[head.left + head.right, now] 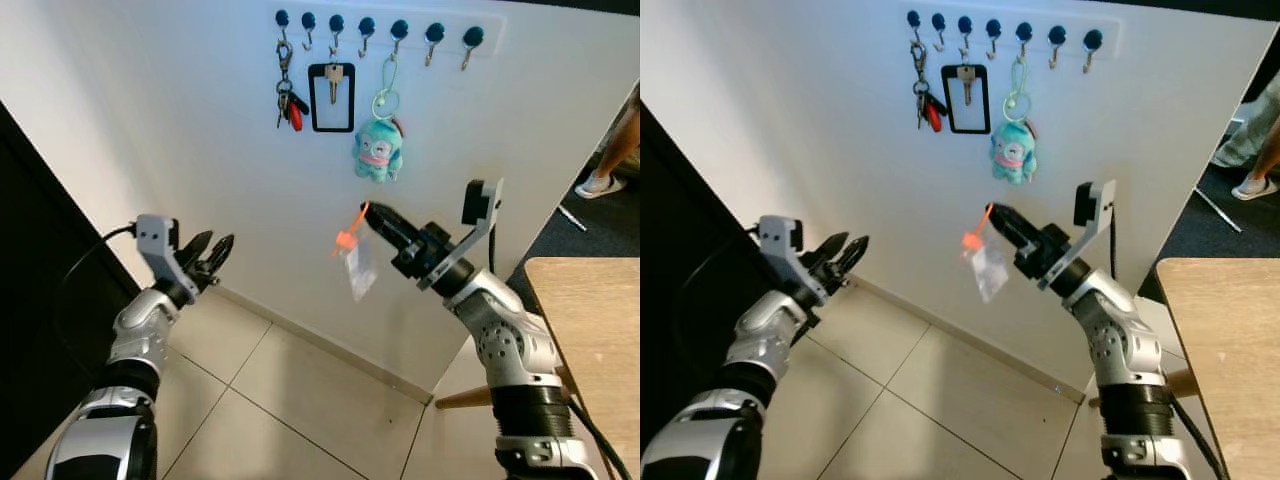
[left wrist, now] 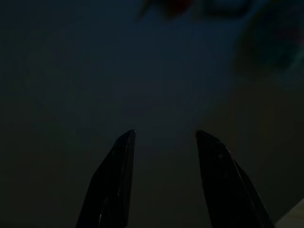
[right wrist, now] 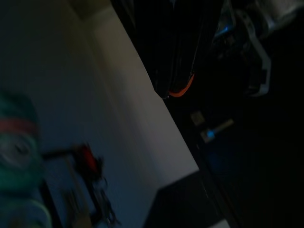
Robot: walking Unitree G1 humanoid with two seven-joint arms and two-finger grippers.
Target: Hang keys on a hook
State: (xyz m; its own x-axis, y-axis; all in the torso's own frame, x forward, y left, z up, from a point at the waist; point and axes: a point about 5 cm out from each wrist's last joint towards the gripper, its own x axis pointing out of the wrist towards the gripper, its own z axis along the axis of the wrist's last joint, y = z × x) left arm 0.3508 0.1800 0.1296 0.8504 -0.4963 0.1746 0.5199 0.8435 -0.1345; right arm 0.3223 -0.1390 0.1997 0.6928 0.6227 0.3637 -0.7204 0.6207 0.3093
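Up on the white wall, the row of hooks (image 1: 378,30) sits well above the right hand (image 1: 371,214). That hand is pinched tight on an orange loop (image 1: 348,236), and a small clear bag (image 1: 359,268) hangs down from it. I cannot make out the keys themselves, so they may be inside the bag. The bag hangs straight down, long way up and down. The hooks lie up and a little to the left of this hand. Some hooks hold things: a key bunch (image 1: 288,100), a black tag (image 1: 331,96) and a teal toy (image 1: 378,150). The two hooks on the right look free. The right arm is bent and points up toward the wall. It is the nearer arm. The left hand (image 1: 212,252) is low and off to the left, its fingers apart and holding nothing.
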